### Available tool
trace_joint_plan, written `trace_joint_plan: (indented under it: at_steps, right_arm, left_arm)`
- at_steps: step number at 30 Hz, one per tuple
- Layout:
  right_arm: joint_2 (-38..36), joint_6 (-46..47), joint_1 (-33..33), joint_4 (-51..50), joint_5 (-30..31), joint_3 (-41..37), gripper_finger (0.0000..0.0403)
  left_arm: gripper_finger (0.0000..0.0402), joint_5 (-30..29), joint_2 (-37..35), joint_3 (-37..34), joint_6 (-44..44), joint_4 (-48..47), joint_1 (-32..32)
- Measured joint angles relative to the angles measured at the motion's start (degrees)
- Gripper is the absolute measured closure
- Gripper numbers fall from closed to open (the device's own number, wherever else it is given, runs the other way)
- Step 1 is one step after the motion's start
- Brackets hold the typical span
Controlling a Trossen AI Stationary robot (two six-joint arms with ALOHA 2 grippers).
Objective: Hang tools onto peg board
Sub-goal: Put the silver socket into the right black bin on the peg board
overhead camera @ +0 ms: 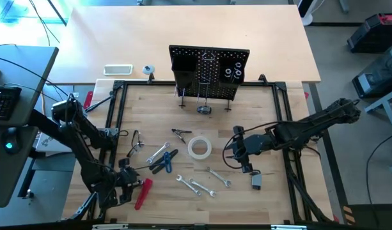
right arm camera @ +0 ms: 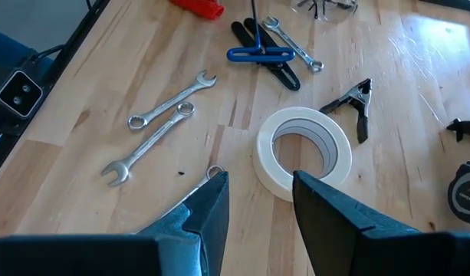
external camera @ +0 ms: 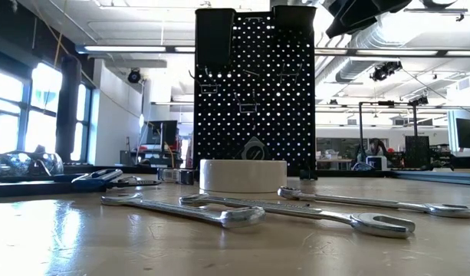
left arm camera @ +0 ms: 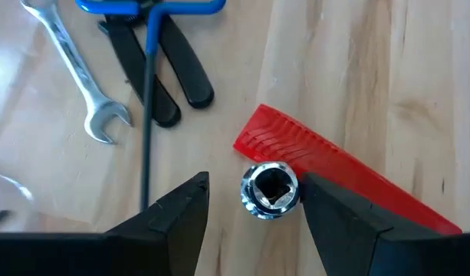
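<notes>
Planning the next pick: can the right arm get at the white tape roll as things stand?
Probably yes. The right gripper hangs open near the white tape roll, which lies flat on bare wood; its wrist view shows nothing between them. The spring clamp lies beside the roll, apart from it.

We see the peg board (overhead camera: 209, 70) upright at the table's (overhead camera: 279, 166) far edge, the tape measure (overhead camera: 204, 110) just before it. The tape roll (overhead camera: 199, 147) lies mid-table, the clamp (overhead camera: 180, 134) beside it on the left. 3 wrenches (overhead camera: 197, 186) lie nearer than the roll, a 4th (overhead camera: 158, 153) left of it, close to the pliers (overhead camera: 164, 162). At the near left corner the left gripper (overhead camera: 126, 188) straddles a chrome socket.
</notes>
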Motion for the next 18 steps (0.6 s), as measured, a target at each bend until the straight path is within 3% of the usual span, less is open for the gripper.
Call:
trace_joint_plan:
  at_steps: [7,18]
  right_arm:
    - [0.0,0.3,0.0,0.0,0.0,0.0,0.0263]
    - [0.0,0.4,0.0,0.4,0.0,0.0,0.0263]
  left_arm:
    - [0.0212,-0.4,0.0,-1.5,0.5,2.5,0.1]
    - [0.0296,0.1,0.0,-1.5,3.0,2.5,0.1]
